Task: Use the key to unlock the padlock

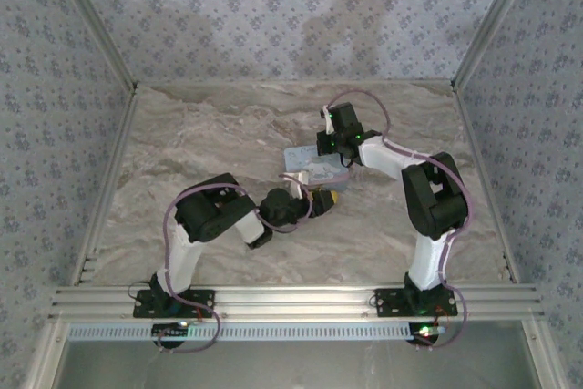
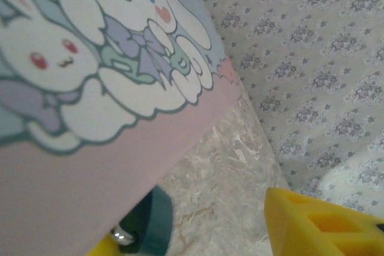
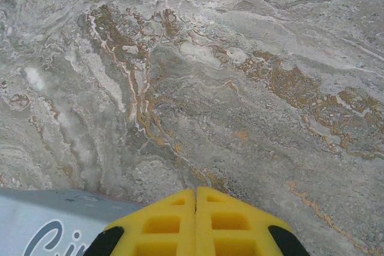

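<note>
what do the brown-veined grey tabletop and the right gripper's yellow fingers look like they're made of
Brown-veined grey tabletop: matt marble look; swirling veins suggest stone or a printed laminate, can't tell which. Yellow fingers of the right gripper: matt plastic, probably moulded or printed, given the hollow square pockets.

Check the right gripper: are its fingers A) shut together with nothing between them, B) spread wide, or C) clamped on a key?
A: in the right wrist view the right gripper has its yellow fingers meeting along one seam, with nothing between them, over the table.
</note>
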Robot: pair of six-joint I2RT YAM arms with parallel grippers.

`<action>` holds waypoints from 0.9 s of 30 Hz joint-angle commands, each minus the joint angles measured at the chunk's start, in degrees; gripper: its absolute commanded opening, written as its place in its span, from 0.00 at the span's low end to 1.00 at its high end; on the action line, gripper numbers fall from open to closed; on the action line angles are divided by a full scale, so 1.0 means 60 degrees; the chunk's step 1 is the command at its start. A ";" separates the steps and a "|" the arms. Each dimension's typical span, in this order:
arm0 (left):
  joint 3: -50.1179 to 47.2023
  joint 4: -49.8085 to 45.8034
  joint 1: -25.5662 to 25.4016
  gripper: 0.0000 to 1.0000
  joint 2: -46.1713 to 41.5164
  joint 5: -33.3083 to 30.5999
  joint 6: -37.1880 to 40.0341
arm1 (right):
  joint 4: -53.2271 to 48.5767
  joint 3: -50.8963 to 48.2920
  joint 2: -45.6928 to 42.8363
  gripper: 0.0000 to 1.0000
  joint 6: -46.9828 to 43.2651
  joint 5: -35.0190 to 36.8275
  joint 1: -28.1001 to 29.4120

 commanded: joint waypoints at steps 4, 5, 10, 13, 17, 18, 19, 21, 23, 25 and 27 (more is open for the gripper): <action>0.0193 -0.1320 -0.0118 0.63 0.0895 -0.0050 -0.0688 | -0.0059 -0.0208 -0.0200 0.00 0.0137 -0.0132 0.0038; 0.0175 -0.1334 -0.0119 0.63 0.0905 -0.0081 -0.0687 | -0.0049 -0.0224 -0.0197 0.00 0.0136 -0.0134 0.0028; 0.0030 -0.1181 -0.0095 0.55 0.0988 -0.0301 -0.0870 | -0.0026 -0.0267 -0.0230 0.00 0.0140 -0.0148 -0.0012; 0.0061 -0.1096 -0.0050 0.49 0.1163 -0.0228 -0.1061 | 0.0015 -0.0296 -0.0273 0.00 0.0139 -0.0165 -0.0014; -0.0126 -0.0946 -0.0018 0.50 0.1155 -0.0298 -0.1112 | -0.0041 -0.0327 -0.0483 0.00 0.0092 -0.0073 -0.0051; -0.0156 -0.0960 -0.0003 0.51 0.1141 -0.0301 -0.1109 | -0.0056 -0.0342 -0.0567 0.00 0.0072 -0.0015 -0.0085; -0.0196 -0.0936 -0.0013 0.52 0.1136 -0.0301 -0.1113 | -0.0094 -0.0342 -0.0674 0.00 0.0074 0.0067 -0.0118; -0.0233 -0.0916 -0.0006 0.54 0.1128 -0.0301 -0.1151 | -0.0175 -0.0342 -0.0892 0.00 0.0091 0.0110 -0.0244; -0.0259 -0.0949 -0.0002 0.57 0.1120 -0.0294 -0.1165 | -0.0255 -0.0342 -0.1159 0.00 0.0110 0.0190 -0.0403; -0.0307 -0.0935 -0.0001 0.58 0.1103 -0.0300 -0.1160 | -0.0321 -0.0342 -0.1404 0.00 0.0098 0.0229 -0.0563; -0.0351 -0.0953 0.0013 0.58 0.1073 -0.0318 -0.1144 | -0.0389 -0.0687 -0.1661 0.00 0.0132 0.0302 -0.0697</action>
